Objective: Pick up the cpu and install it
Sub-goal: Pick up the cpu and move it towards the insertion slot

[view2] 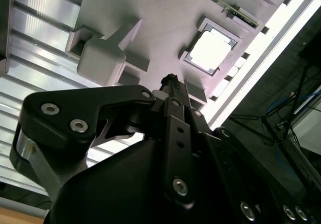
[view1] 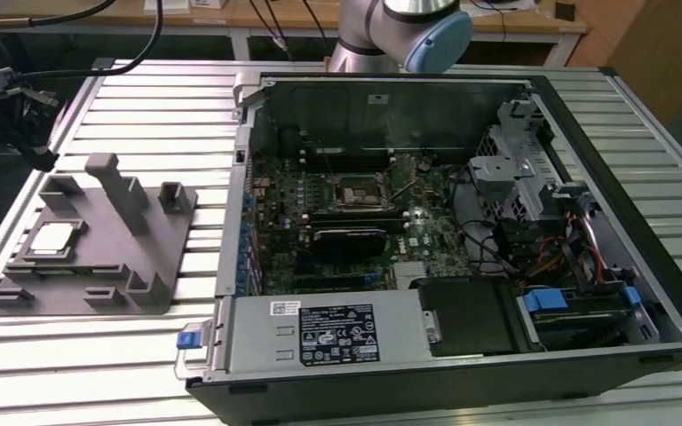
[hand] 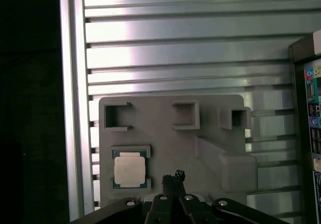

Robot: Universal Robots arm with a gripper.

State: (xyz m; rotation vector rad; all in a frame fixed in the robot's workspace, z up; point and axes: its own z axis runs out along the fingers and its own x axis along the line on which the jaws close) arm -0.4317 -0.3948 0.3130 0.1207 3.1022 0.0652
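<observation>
Pressed together and empty, the gripper [hand: 173, 176] hangs over the grey fixture [hand: 165, 143], just beside the cpu [hand: 130, 170], which lies flat in its pocket. Going down closed or off-centre would likely strike the chip's metal top or the pocket wall. Toward the exterior view's right, the motherboard socket [view1: 359, 193] would punish a tilted placement.

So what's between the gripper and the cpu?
Only bare grey fixture lies between the gripper and the cpu, in the first wrist view.

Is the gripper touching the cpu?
Apart. In the first wrist view, bare grey fixture shows between the gripper and the cpu.
</observation>
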